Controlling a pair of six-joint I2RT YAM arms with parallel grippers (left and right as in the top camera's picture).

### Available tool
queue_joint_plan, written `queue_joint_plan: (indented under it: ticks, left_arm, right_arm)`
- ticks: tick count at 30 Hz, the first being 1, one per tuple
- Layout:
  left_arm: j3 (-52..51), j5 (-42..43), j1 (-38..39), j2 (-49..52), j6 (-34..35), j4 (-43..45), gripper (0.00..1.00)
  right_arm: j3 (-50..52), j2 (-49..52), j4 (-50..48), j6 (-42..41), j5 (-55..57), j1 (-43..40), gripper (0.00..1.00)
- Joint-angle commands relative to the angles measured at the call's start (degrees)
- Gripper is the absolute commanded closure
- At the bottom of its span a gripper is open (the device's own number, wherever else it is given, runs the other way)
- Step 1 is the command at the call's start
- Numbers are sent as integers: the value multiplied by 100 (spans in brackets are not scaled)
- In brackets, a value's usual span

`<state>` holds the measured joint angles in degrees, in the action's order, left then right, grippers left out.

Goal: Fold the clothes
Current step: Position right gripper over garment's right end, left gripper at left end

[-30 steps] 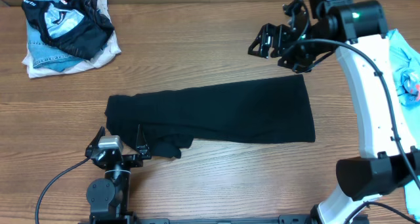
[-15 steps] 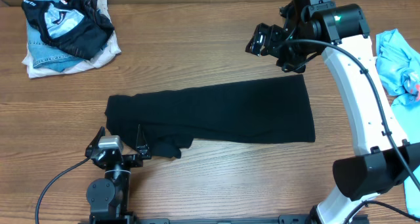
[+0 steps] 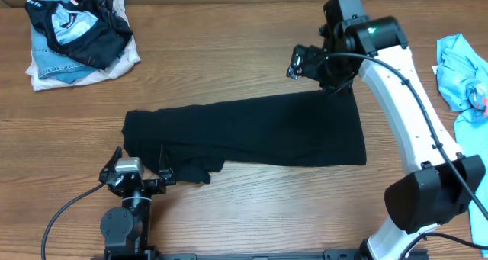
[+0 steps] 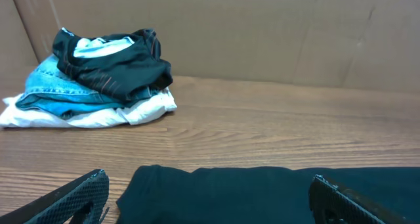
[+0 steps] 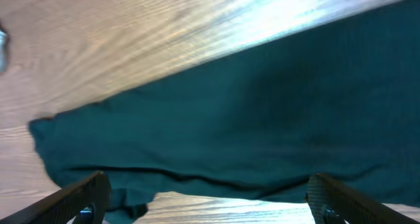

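While both arms are clear of the cloth, the black T-shirt (image 3: 252, 134) lies flat in the middle of the wooden table (image 3: 229, 46), stretched into a long band from left to right – it looks folded lengthwise, though the dark fabric hides the layers. A small lump of the shirt sticks out at its lower left edge. The left gripper (image 3: 139, 155) sits at that same left end, raised by the near table edge, its jaws spread wide and holding nothing; its wrist camera looks across the shirt's edge with one dark finger (image 4: 79, 194) at each lower corner. The right gripper (image 3: 314, 68) hovers over the far right corner of the shirt, jaws also fully apart and empty. A pile of clothes (image 3: 76, 39) – black-and-pale-blue on top, denim and white beneath – rests in the far left corner, well apart from the shirt. A light blue garment (image 3: 457, 73) lies at the right edge.
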<state>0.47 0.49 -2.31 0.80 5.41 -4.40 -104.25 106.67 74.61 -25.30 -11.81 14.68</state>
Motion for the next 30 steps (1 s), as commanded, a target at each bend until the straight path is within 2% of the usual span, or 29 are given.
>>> queue_joint_plan:
  ticks: [1,5,8,13,19,22,25,26,30]
  left_arm:
    - [-17,155,-31,-55,911,0,0]
    - [-17,435,-31,-55,2409,24,0]
    - [-13,1147,-31,-50,2754,111,0]
    - [4,2017,-26,0,2586,127,0]
    - [227,2059,-26,142,2564,-35,0]
    - [684,2094,-24,254,2024,-369,0]
    - [1443,1956,-26,527,1314,-966,0]
    - [1958,1703,-24,831,1119,-1480,0]
    - [3171,1467,-24,1893,852,-2900,0]
  right_arm:
    - [323,20,-186,-28,-210,15,0]
    - [616,20,-542,-26,-636,17,0]
    - [645,20,-584,-26,-629,15,0]
    - [645,20,-671,-24,-625,17,0]
    - [647,20,-811,-24,-625,17,0]
    - [647,20,-839,-26,-564,17,0]
    - [649,20,-837,-26,-428,17,0]
    - [649,20,-850,-26,-431,17,0]
    - [649,20,-883,-26,-431,17,0]
